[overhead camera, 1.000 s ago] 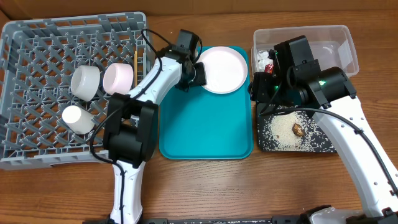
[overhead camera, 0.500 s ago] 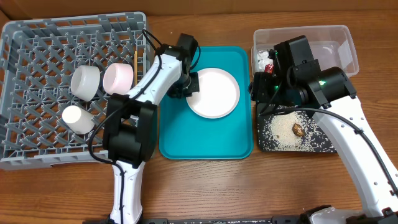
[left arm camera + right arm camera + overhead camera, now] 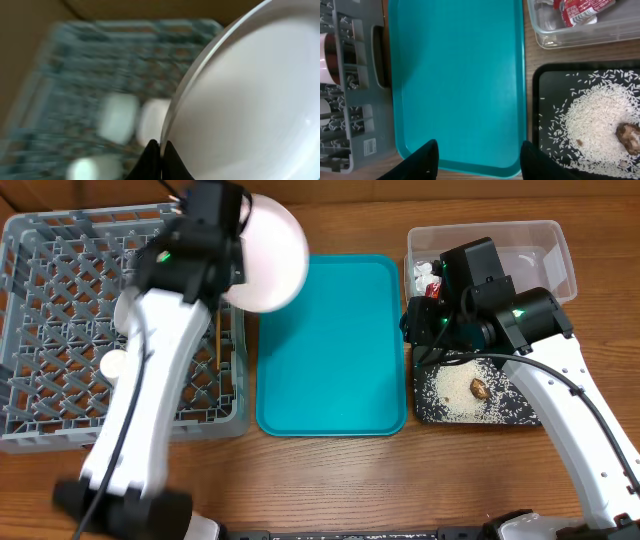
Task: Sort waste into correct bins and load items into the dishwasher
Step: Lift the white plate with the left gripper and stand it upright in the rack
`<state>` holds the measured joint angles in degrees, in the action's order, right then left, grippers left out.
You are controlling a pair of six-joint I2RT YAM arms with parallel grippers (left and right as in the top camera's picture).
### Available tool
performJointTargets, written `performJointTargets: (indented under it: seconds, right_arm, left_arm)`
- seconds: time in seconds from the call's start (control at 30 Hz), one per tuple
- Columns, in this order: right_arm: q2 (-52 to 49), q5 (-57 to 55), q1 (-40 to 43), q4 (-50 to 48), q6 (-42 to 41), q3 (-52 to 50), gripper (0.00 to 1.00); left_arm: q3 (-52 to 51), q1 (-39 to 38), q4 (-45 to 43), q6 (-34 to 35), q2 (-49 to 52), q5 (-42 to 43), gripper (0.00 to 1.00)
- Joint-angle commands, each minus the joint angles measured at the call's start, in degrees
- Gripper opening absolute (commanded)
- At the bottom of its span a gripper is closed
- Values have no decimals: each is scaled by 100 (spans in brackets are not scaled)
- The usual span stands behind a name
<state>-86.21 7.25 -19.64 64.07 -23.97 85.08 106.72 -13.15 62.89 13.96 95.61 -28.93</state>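
Observation:
My left gripper is shut on the rim of the round white plate and holds it raised at the right edge of the grey dish rack; the plate fills the right part of the left wrist view. A white cup and a chopstick show in the rack; the bowls show in the left wrist view. My right gripper is open and empty above the teal tray's right edge. The red-and-white wrapper lies in the clear tub. Rice and a brown lump lie in the black tray.
The teal tray lies between the rack and the two bins, nothing on it. The right arm stands over the gap between tub and black tray. Bare wooden table runs along the front.
My left gripper has lifted the plate off the teal tray and swung it up and left to the rack's right edge. The right arm has not moved.

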Motion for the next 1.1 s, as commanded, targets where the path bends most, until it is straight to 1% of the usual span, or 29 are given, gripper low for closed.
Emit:
performJointTargets:
  seconds: [0.0,0.07,0.17,0.27,0.47,0.6,0.67,0.77,0.87,0.93,1.0,1.07]
  right_arm:
    - [26,-9,-22,-26,-4,76,54]
    - [26,-9,-22,-28,-4,74,54]
    - [26,-9,-22,-26,-4,74,54]
    - [26,-9,-22,-20,-4,74,54]
    - [26,-9,-22,-26,-7,74,54]
    - [26,-9,-22,-24,-7,74,54]
    - [26,-9,-22,-28,-7,74,54]
    - [26,-9,-22,-31,-7,74,54]
    - [26,-7,-22,-17,-7,74,54]
    - [26,-9,-22,9,-7,74,54]
    - [26,-9,-22,28,-7,74,54]
    - [26,-9,-22,35,-4,74,54]
  left_arm:
    - [46,-20,48,-673,-315,-2428,4]
    - [46,-20,131,-796,-378,-2927,4]
    - [33,37,271,-802,-345,-3762,4]
    - [31,260,289,-802,-275,-4057,4]
    - [31,1073,48,-876,-168,-3987,4]
    - [31,1698,-654,-1589,-96,-3952,4]
    - [31,1971,-920,-1805,-52,-3735,4]
    - [26,2306,-916,-1801,68,-3366,4]
    - [-7,2592,-968,-1578,273,-3355,4]
    - [-7,2747,-1093,-1572,452,-3327,4]
    - [-7,2835,-1220,-1650,625,-3241,4]
    - [-7,2863,-1386,-1902,837,-3250,4]
